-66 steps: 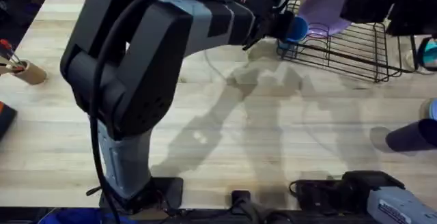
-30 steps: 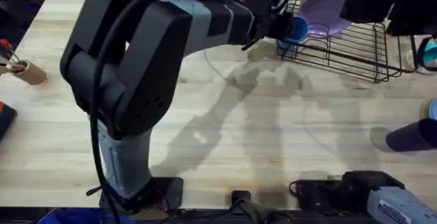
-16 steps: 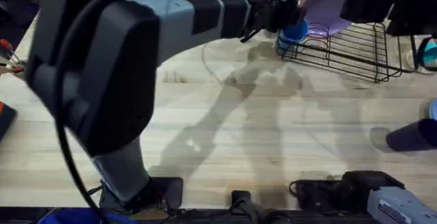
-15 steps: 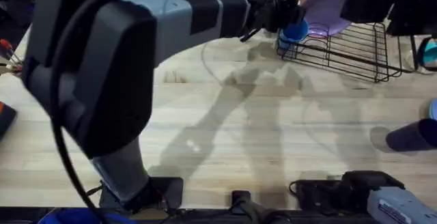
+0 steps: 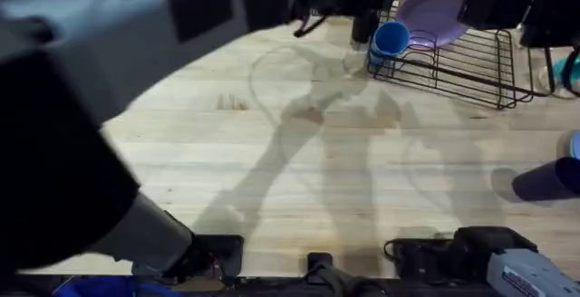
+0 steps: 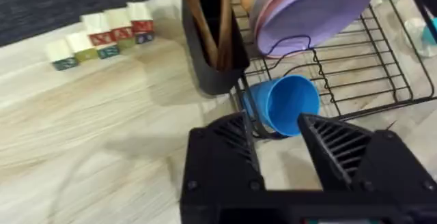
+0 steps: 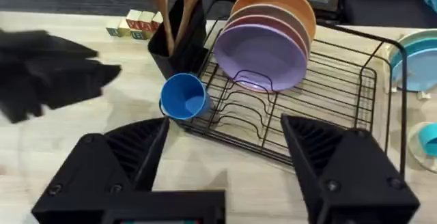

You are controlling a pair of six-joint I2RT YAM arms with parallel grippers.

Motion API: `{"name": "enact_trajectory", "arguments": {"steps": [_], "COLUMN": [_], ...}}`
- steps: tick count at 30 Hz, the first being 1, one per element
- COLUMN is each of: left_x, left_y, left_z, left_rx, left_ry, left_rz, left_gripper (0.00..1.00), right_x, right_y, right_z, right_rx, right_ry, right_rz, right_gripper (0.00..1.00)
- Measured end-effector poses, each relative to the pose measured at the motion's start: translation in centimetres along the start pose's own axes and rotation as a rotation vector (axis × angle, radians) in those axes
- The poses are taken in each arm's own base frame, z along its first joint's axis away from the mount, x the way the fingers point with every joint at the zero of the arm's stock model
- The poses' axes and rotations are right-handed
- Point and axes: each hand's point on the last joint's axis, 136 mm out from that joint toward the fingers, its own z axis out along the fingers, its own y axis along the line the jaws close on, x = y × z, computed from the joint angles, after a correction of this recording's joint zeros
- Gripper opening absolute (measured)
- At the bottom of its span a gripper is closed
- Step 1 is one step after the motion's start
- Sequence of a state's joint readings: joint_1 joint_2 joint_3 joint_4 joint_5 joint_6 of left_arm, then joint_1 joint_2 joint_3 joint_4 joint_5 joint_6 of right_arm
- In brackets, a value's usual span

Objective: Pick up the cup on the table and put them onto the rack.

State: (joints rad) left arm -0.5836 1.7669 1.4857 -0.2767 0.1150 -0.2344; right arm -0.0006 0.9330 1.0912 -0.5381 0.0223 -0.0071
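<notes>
The cup lies on its side at the near left corner of the rack, its open mouth turned toward the wrist cameras and its closed end hidden behind the rim; whether it rests fully on the wires or partly on the table cannot be made out. In the overhead view the cup shows as a blue spot at the rack's left edge. The left gripper hangs just in front of the cup with its 2 black fingers spread and nothing between them. Just beside the cup stands a dark utensil holder with wooden spoons, their tops cut off by the frame. Several plates stand upright in the rack, purple in front, orange behind. The right gripper faces the rack from farther off, its jaws wide apart and empty. A row of small lettered blocks sits on the table past the holder. The left arm looms large, dark and blurred under the overhead camera, covering the table's left side.
</notes>
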Motion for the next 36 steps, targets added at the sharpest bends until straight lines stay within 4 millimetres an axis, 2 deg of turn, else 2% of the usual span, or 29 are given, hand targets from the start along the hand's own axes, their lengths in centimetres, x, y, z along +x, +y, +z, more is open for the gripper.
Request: {"name": "enact_trajectory", "arguments": {"steps": [5, 10, 13, 21, 25, 30, 33, 36], "left_x": [-0.5, 0.3, 0.4, -1.9, -1.7, 0.1, 0.5, 0.3], "left_y": [0.3, 0.4, 1.3, 6.1, 8.6, 11.8, 13.8, 15.7], "left_z": [-2.8, -4.5, -5.6, -10.6, -12.4, -13.6, -14.5, -16.1], "left_rx": [-0.016, -0.026, -0.045, -0.145, -0.198, -0.264, -0.304, -0.348], "left_ry": [0.012, 0.059, 0.077, 0.021, 0.035, 0.108, 0.119, 0.104], "left_rz": [0.033, 0.071, 0.071, 0.024, 0.01, -0.034, -0.065, -0.096], "left_gripper": [0.675, 0.692, 0.749, 0.994, 0.993, 0.993, 0.993, 0.993], "right_x": [-0.1, -0.1, 0.1, 2.1, 4.0, 5.9, 7.0, 8.6], "right_y": [0.0, 0.0, 0.0, 0.0, 0.1, 0.0, -1.0, -3.1], "right_z": [-0.3, -0.3, -0.4, -2.4, -3.7, -5.5, -6.6, -7.8], "right_rx": [0.0, 0.0, 0.0, -0.001, 0.001, 0.006, 0.062, 0.177], "right_ry": [-0.008, -0.007, -0.001, 0.06, 0.122, 0.173, 0.201, 0.244], "right_rz": [0.0, 0.0, 0.0, 0.01, 0.031, 0.047, 0.091, 0.156], "right_gripper": [0.995, 0.995, 0.995, 0.995, 0.995, 0.995, 0.995, 0.995]}}
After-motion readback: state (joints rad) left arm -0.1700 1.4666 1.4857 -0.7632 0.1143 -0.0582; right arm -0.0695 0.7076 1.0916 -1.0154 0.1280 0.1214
